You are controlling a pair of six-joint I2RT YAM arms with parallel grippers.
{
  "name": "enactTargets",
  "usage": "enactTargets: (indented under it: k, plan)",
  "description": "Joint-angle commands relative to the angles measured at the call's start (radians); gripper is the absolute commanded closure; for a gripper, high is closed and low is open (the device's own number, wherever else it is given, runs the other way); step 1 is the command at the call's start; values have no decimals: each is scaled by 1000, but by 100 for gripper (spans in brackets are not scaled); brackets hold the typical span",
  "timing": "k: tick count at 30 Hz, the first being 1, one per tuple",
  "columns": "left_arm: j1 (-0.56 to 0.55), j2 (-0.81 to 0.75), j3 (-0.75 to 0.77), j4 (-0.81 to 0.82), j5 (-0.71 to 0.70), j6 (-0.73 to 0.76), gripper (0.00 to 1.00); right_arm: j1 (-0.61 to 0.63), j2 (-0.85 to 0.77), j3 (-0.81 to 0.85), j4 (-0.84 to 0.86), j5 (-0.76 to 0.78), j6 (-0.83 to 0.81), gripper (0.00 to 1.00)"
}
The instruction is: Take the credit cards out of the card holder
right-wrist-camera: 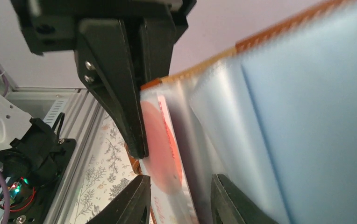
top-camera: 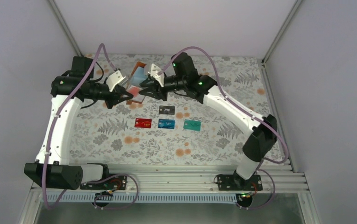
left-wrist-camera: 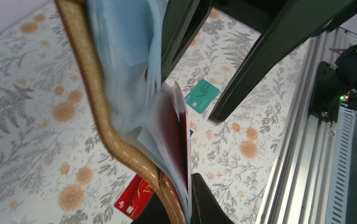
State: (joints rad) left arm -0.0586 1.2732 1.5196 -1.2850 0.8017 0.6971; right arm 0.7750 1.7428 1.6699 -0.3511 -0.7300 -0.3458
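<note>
- The counter (top-camera: 97, 135) already carries four credit cards in the open: black (top-camera: 167, 109), red (top-camera: 143, 122), blue (top-camera: 167, 123) and teal (top-camera: 192, 124). The next one is best set on a bare patch beside them, not on top of one.
- The card holder (top-camera: 137, 77) hangs open in the air over the back of the counter, between the two arms. The left fingers (left-wrist-camera: 200, 200) are pressed together on its brown edge and sleeve leaves. That hold should stay firm and steady, so that the pull moves the card and not the case.
- A red-white card (right-wrist-camera: 160, 149) sits in a clear sleeve. It should slide straight out along the sleeve's mouth, slowly, without twisting, so the plastic does not drag along.
- The right fingers (right-wrist-camera: 223, 205) stand part-closed astride that card and its sleeve, one on each face. I cannot tell whether they actually bite.
</note>
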Motion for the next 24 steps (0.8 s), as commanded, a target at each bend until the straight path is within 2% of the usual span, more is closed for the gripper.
enactTargets:
  k: [1,4,9,11,13,15,16,17,20,24]
  plan:
    - [-20,-5,-15,22,72,8,98,-16,-135,2,-28,116,57,64]
    - [-20,2,-21,72,26,-56,98,-25,-205,-32,-20,308,106,65]
    - [-20,22,-29,88,63,-83,98,4,-260,-77,-123,346,39,63]
    - [-20,29,-28,104,33,-109,98,41,-291,-96,-161,312,-1,62]
    - [-20,34,-27,127,-2,-143,98,83,-318,-111,-177,195,-28,63]
    - [-20,40,-26,150,-51,-180,98,134,-338,-154,-132,54,-28,65]
    - [-20,44,-23,158,-74,-196,98,170,-343,-207,-59,24,-15,65]
    - [-20,47,-20,164,-90,-205,98,208,-345,-258,11,44,7,66]
    - [-20,52,-20,163,-66,-212,98,309,-321,-379,224,330,58,67]
    - [-20,55,-18,148,-29,-208,98,324,-253,-407,400,558,76,72]
